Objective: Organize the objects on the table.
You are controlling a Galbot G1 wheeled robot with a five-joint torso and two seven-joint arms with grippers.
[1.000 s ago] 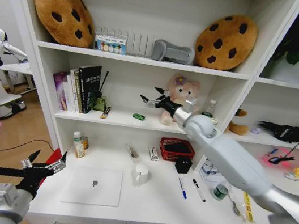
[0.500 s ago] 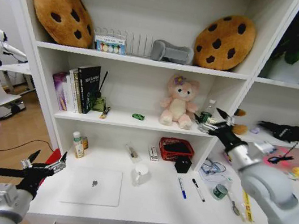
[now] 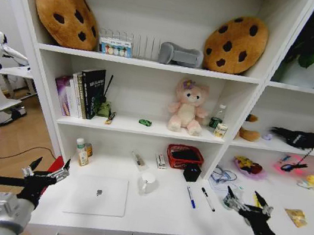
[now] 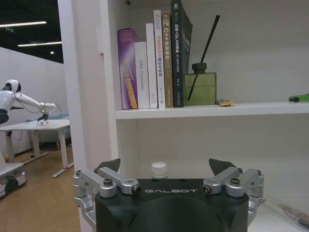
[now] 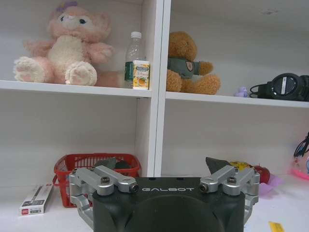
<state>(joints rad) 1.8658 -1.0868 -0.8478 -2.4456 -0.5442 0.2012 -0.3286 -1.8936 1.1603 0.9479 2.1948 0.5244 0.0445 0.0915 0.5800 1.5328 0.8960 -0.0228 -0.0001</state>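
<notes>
Table (image 3: 158, 217) front open; mug (image 3: 148, 182), pens (image 3: 191, 197), seemingly can (image 3: 231, 200) crowd back.

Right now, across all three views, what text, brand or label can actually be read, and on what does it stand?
"GALBOT": black housing of the left gripper.
"GALBOT": black housing of the right gripper.
"C++": tan book spine on the shelf; the rest is too small to read.
"SLAMBOOK": black book spine, only roughly legible.
"DAS Controller": white book spine, partly blurred.
Purple book spine, small white and red box, orange-labelled carton: print unreadable.
</notes>
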